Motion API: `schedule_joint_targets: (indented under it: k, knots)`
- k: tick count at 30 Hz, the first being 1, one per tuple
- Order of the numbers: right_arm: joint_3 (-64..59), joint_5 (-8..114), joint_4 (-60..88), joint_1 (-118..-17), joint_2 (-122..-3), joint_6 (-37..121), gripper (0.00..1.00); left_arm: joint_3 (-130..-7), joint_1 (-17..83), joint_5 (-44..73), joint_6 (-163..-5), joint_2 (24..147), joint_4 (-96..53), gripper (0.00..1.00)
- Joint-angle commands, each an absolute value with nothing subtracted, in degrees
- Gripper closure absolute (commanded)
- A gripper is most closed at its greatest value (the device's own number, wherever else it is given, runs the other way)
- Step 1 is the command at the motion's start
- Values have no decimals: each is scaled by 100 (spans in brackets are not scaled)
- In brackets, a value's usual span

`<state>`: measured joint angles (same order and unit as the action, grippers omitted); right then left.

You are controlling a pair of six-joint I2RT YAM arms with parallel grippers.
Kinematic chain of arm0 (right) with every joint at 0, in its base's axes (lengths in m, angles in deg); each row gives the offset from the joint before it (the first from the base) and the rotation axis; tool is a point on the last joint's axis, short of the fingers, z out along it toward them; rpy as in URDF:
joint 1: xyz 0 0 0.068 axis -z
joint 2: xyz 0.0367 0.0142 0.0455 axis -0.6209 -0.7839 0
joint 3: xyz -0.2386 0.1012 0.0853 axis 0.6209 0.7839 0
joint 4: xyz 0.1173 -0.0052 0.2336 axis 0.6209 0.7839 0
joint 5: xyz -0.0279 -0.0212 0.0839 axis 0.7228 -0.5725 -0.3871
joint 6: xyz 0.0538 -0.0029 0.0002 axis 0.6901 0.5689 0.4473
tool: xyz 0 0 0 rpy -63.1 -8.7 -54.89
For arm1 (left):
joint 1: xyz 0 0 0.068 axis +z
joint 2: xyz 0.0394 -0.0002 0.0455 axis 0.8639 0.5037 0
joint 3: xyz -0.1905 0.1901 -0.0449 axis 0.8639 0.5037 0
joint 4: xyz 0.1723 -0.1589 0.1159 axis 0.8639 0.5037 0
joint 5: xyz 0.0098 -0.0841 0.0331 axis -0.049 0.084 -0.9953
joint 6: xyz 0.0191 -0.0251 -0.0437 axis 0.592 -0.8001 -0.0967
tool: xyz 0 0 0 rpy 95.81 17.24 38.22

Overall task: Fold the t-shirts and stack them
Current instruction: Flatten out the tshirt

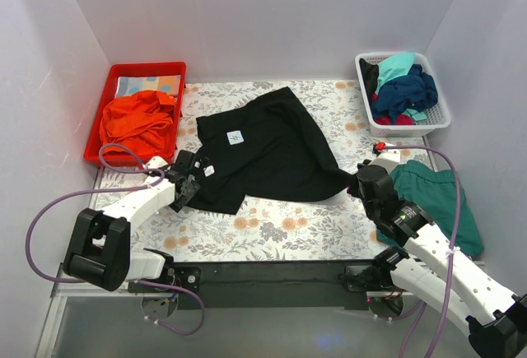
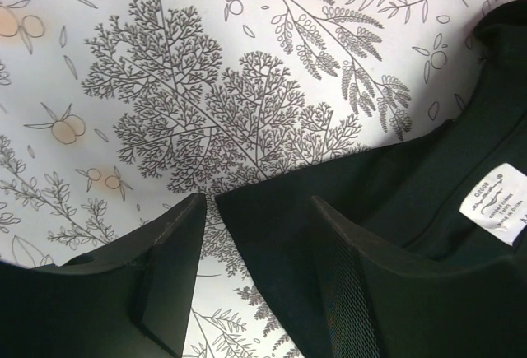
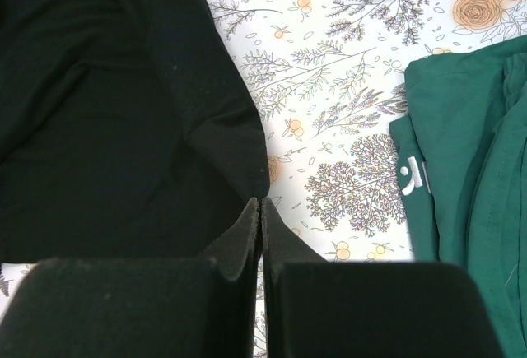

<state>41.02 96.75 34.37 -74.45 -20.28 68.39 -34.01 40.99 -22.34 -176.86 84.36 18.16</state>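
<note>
The black t-shirt (image 1: 263,148) lies spread on the flowered table, its small white label (image 1: 235,137) facing up. My left gripper (image 1: 188,179) sits at the shirt's lower left edge. In the left wrist view it (image 2: 257,202) is open, with a corner of the black t-shirt (image 2: 280,243) lying loose between the fingers and a white tag (image 2: 498,202) to the right. My right gripper (image 1: 356,183) is at the shirt's right corner, which is drawn out to a point. In the right wrist view its jaws (image 3: 260,202) are shut on the edge of the black cloth (image 3: 115,127).
A dark green t-shirt (image 1: 436,197) (image 3: 469,169) lies folded at the table's right edge beside my right arm. A white basket (image 1: 441,103) at the back right holds turquoise and navy shirts. A red tray (image 1: 115,74) at the back left holds orange cloth.
</note>
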Motion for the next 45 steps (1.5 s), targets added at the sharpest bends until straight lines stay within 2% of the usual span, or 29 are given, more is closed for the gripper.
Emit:
schedule_joint_targets:
  k: [1,13,14,19,23,26,27,37,45]
  knots:
    - [4075,9737,3276,-7450,-2017,6895,99,-3302,4200,-1918,-17429,8432,1510,49]
    - [4215,9825,3390,-7450,-1815,7071,99,-3284,4217,-1725,-17306,9020,1668,59]
    - [4216,9834,3390,-7450,-1815,7080,99,-3328,4218,-1707,-17297,9134,1685,63]
    - [4207,9878,3425,-7450,-1736,7089,99,-3398,4218,-1558,-17139,9337,1615,68]
    - [4251,9895,3425,-7450,-1736,7098,99,-3451,4226,-1453,-16990,9373,1633,78]
    - [4251,9895,3443,-7450,-1762,7133,99,-3451,4226,-1408,-16902,9215,1633,92]
    - [4242,9904,3452,-7450,-1780,7141,99,-3468,4226,-1426,-16910,9162,1676,100]
    - [4093,9922,3487,-7450,-1806,7124,99,-3811,4226,-1917,-17130,7889,2476,100]
    - [3522,9991,3522,-7450,-1710,6721,99,-4653,4218,-2541,-17306,6526,3074,100]
